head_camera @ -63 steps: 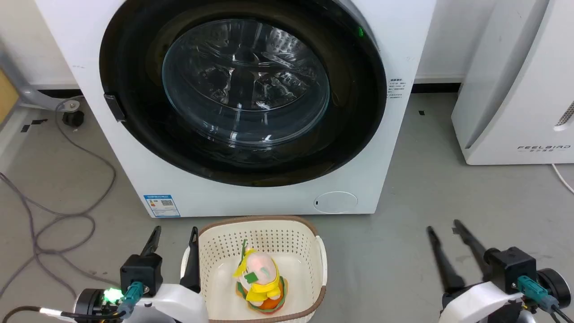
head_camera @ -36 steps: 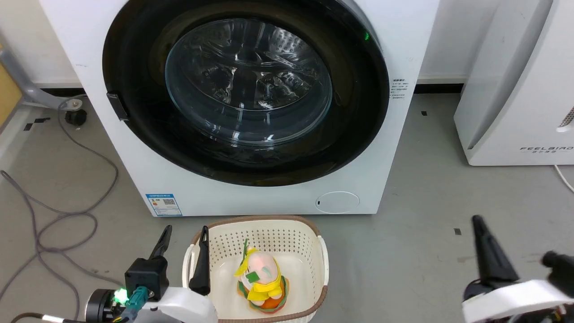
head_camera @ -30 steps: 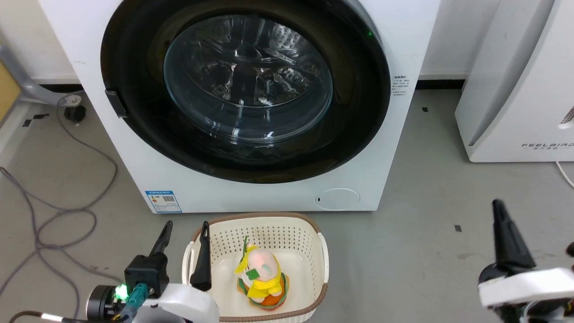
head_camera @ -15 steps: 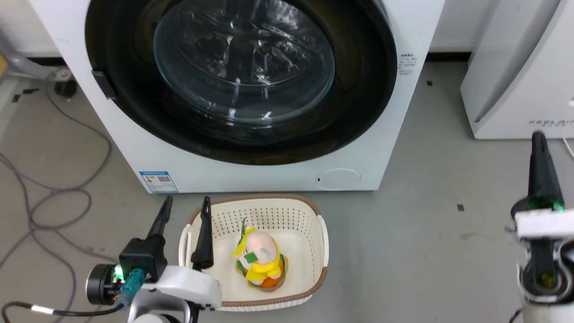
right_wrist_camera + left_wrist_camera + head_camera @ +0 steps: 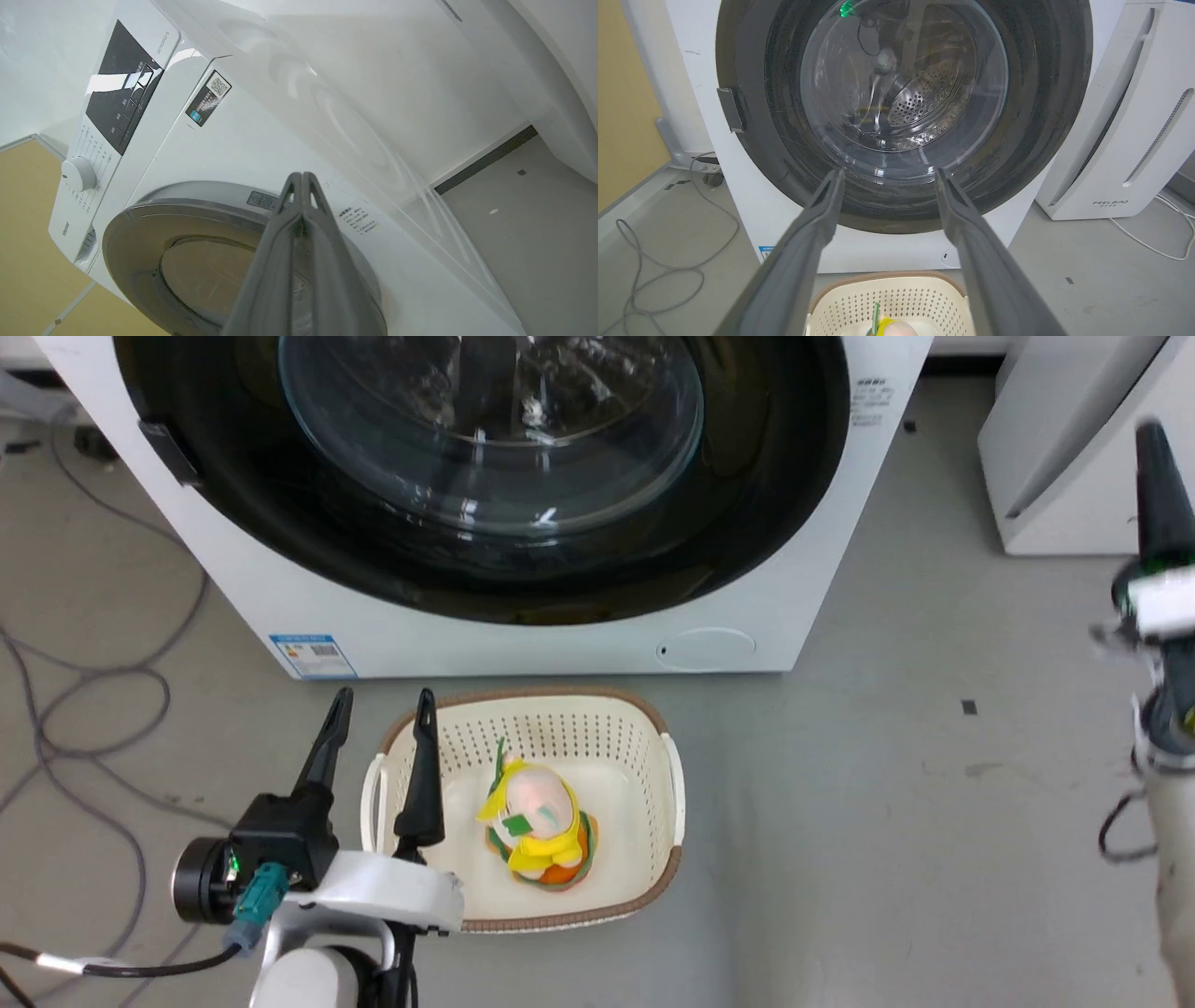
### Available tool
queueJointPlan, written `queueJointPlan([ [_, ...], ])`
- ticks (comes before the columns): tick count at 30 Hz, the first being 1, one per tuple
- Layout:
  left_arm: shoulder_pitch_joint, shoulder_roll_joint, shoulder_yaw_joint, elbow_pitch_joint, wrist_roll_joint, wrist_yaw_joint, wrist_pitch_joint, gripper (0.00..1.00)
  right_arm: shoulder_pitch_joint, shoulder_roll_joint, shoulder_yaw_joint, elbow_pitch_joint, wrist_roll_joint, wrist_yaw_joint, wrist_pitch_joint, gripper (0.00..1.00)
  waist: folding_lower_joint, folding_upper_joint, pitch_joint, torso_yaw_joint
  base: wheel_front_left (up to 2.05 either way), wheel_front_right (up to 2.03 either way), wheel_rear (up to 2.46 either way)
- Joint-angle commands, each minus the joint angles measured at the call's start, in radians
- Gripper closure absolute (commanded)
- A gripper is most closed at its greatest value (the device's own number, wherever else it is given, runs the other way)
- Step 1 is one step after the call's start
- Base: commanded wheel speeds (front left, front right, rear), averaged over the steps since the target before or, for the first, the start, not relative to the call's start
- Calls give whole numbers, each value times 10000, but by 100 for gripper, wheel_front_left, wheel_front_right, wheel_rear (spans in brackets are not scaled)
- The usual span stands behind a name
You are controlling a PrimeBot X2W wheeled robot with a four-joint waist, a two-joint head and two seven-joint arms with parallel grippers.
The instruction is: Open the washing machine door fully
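- One washing machine [image 5: 523, 639], white and boxy, takes up the upper left and centre of the head view. I judge it far too heavy to shift when I pull on it.
- One washing machine door [image 5: 766, 476] sits shut in its front, at the top centre. It is a glossy black ring around a bulging glass bowl. I expect it to be rigid, fairly heavy and slick, and the glass is breakable, so I would not grip or knock the face. It should swing stiffly once the latch gives.
- One white appliance [image 5: 1055, 476] stands at the upper right, apart from the machine.
- One basket [image 5: 672, 793] sits on the floor at lower centre, just in front of the machine.
- I have two grippers. My left gripper [image 5: 385, 693], at lower left beside the basket's rim, has its fingers spread and holds nothing. My right gripper [image 5: 1150, 429], at the right edge, has its fingers pressed together with nothing between them.
- One toy [image 5: 537, 821], yellow and orange, stands inside the basket.
- One hinge [image 5: 168, 453], small and black, sits on the door's left rim at the upper left. I judge it no sound hold, so I would hook the door's right edge and pull outward.
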Motion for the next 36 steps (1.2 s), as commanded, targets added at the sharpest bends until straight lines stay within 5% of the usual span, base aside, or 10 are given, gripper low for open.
queueJointPlan([
  [1, -216, 7, -36, -72, -84, 42, -119, 0, -612, -204, 194, 334, 406, -1, 151, 100, -1, 0, 158, 20, 0, 0, 0],
  [14, -771, 8, -144, -251, -280, 100, -433, 0, -4867, -617, 2753, 2904, 1615, -1, 2302, 100, -1, 0, 1058, 110, 0, 0, 0],
  [36, -1493, 8, -655, -373, -699, 326, -871, 0, -9269, -262, 5807, 5939, 2640, -3, 5251, 100, -1, 0, 2300, 396, 0, 0, 0],
])
